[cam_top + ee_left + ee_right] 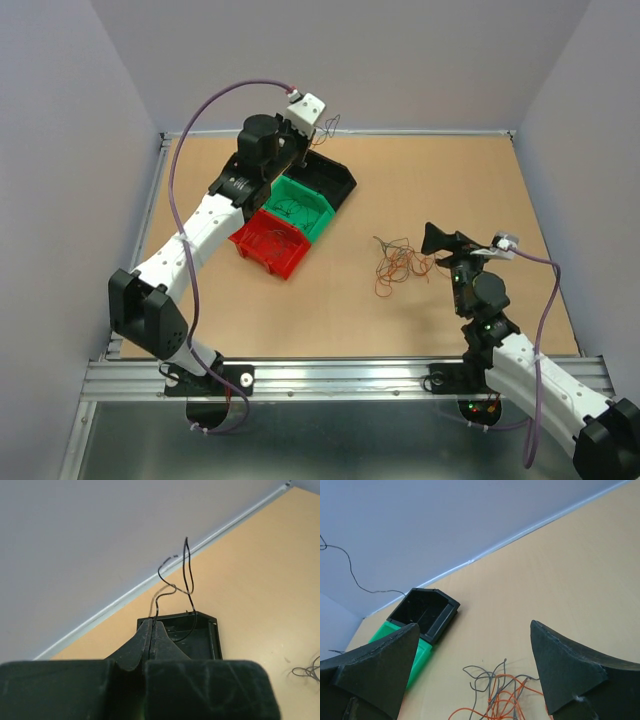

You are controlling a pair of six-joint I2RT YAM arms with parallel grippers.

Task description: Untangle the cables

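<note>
The cables are a loose clump (398, 262) of thin orange and grey wires on the table right of centre. In the right wrist view they (506, 696) lie low between my fingers. My right gripper (437, 250) is open just right of the clump, and its jaws (474, 627) stand wide apart and empty. My left gripper (312, 138) is shut on a single thin black wire (187, 575) and holds it above the black bin (202, 636). The wire curls up from the closed fingertips (151, 624).
Three bins stand in a diagonal row at left centre: black (330, 178), green (300, 205) with a few wires inside, and red (268, 240). The black bin (426, 611) and green bin (421, 656) also show in the right wrist view. Grey walls enclose the table.
</note>
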